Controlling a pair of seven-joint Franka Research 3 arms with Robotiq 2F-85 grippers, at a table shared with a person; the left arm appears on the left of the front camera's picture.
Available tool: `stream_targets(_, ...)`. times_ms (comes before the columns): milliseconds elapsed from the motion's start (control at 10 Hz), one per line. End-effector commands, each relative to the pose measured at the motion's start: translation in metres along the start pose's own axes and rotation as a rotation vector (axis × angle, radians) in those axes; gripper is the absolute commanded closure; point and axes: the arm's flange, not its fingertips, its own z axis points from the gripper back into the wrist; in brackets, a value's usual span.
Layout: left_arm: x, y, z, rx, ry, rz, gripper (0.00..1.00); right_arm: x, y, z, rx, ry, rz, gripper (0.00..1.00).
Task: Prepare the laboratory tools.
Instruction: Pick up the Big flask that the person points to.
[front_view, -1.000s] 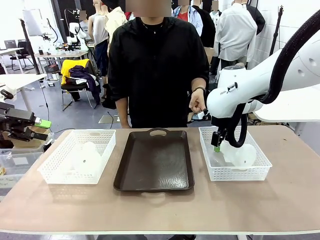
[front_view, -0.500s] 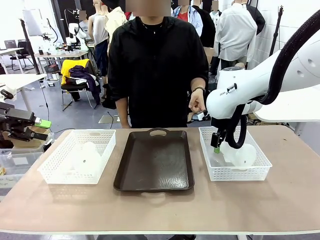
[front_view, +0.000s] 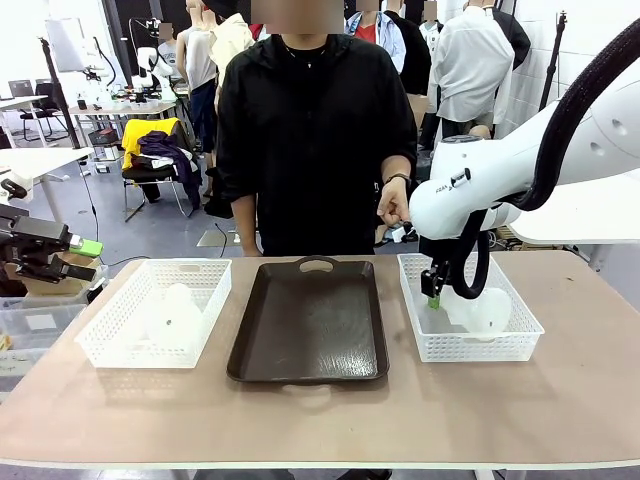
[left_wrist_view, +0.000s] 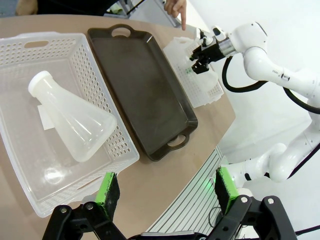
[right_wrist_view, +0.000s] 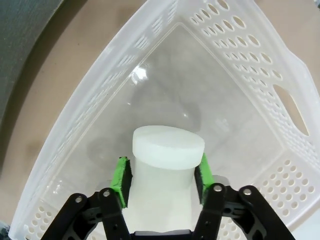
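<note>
One frosted-white conical flask (front_view: 172, 312) lies on its side in the left white basket (front_view: 110, 340); the left wrist view shows this flask (left_wrist_view: 75, 122) with its neck toward the far corner. My left gripper (left_wrist_view: 167, 192) hangs open well above and short of it, off the table's left edge (front_view: 88, 258). The other flask (front_view: 482, 312) lies in the right basket (front_view: 470, 350). My right gripper (front_view: 434, 298) reaches down into that basket. In the right wrist view its green pads (right_wrist_view: 123, 180) press both sides of the flask's neck (right_wrist_view: 167, 150), just under the rim.
A dark rectangular tray (front_view: 310, 330) lies between the two baskets. A person in black stands at the far side, one hand (front_view: 392, 205) raised near the right basket's back corner. Bare tabletop runs along the front edge.
My right gripper has closed from open onto the flask's neck and sunk slightly into the basket. The left arm, the person and the left flask have not moved.
</note>
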Motion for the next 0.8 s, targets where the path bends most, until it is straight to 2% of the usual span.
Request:
stream_targets(0, 0.0005, 0.0000, 0.0011, -0.003, -0.005, 0.001, 0.00, 0.0062, -0.0020, -0.0025, -0.022, 0.037, -0.020, 0.79)
stream_targets(100, 0.0005, 0.0000, 0.0011, -0.003, -0.005, 0.001, 0.00, 0.0048, -0.0030, -0.0034, -0.023, 0.043, -0.024, 0.94)
stream_targets(200, 0.0005, 0.0000, 0.0011, -0.003, -0.005, 0.001, 0.00, 0.0037, -0.0042, -0.0043, -0.023, 0.049, -0.028, 1.00)
stream_targets(700, 0.0005, 0.0000, 0.0011, -0.003, -0.005, 0.001, 0.00, -0.0014, -0.0055, 0.0038, -0.023, 0.036, -0.053, 1.00)
